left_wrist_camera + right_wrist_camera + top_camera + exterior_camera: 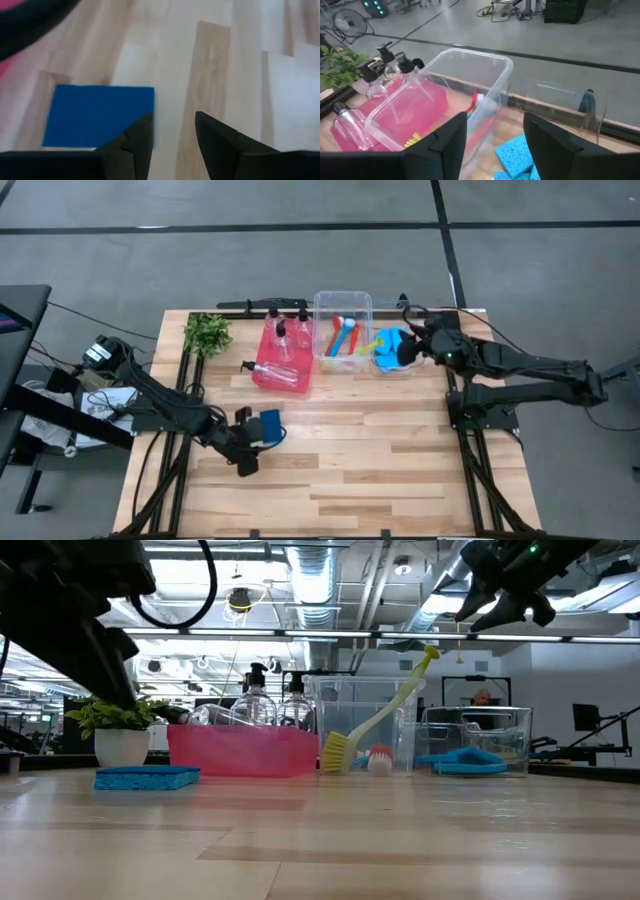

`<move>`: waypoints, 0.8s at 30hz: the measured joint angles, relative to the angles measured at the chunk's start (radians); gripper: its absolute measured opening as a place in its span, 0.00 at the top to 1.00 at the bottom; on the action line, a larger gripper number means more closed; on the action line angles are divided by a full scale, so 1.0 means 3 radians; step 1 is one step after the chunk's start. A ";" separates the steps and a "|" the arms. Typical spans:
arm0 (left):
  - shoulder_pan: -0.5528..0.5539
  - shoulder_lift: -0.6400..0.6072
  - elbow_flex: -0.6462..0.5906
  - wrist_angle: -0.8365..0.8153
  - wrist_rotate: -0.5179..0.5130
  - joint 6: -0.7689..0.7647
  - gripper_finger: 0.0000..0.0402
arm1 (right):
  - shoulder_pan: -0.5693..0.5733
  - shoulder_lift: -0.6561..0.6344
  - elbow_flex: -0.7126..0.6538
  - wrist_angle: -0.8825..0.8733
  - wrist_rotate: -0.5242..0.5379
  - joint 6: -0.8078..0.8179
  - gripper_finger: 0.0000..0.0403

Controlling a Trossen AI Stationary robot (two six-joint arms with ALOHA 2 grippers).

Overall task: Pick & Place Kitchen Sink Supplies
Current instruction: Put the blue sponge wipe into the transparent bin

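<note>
Spanning the scene, the tabletop [400, 470] carries a red tray [283, 375] of bottles [277, 340] and two clear bins. Right gripper [412, 352], jaws spread and empty, hangs over the bin holding sponges [390, 350]. Left gripper [172, 131], jaws parted, hovers beside a loose blue sponge [269, 425]; it should centre over it before pinching.

Pale wood-plank table [380, 470], smooth, faintly glossy. Clear glossy plastic bin [470, 75] and bottles [350, 127]. Translucent red plastic tray [243, 751]. Porous matt blue sponge [100, 116].
</note>
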State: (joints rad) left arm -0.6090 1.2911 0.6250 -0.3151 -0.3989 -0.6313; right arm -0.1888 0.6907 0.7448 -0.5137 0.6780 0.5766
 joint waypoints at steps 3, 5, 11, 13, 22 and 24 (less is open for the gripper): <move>-0.0001 0.0033 0.0001 0.0005 -0.0144 0.0089 0.64 | 0.0073 0.0001 -0.0001 -0.0003 0.0034 -0.0001 0.55; 0.0001 0.0121 0.0001 0.0007 -0.0141 0.0177 0.64 | 0.0111 0.0006 0.0000 -0.0005 0.0075 -0.0001 0.56; 0.0000 0.0595 0.0000 0.0172 -0.0071 0.0255 0.63 | 0.0176 0.0006 0.0000 -0.0005 0.0098 -0.0001 0.58; 0.0008 0.0782 0.0001 0.0204 -0.0086 0.0246 0.61 | 0.0175 0.0006 0.0000 -0.0005 0.0098 -0.0001 0.58; -0.0036 0.1178 0.0031 0.0272 -0.0271 -0.0169 0.61 | 0.0175 0.0006 0.0000 -0.0003 0.0097 0.0000 0.58; -0.0046 0.1104 0.0010 0.0270 -0.0250 -0.0173 0.65 | 0.0175 0.0006 -0.0001 0.0001 0.0095 0.0000 0.58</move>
State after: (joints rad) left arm -0.6227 1.6222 0.6280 -0.2341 -0.4739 -0.6830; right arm -0.1364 0.6926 0.7446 -0.5134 0.7066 0.5766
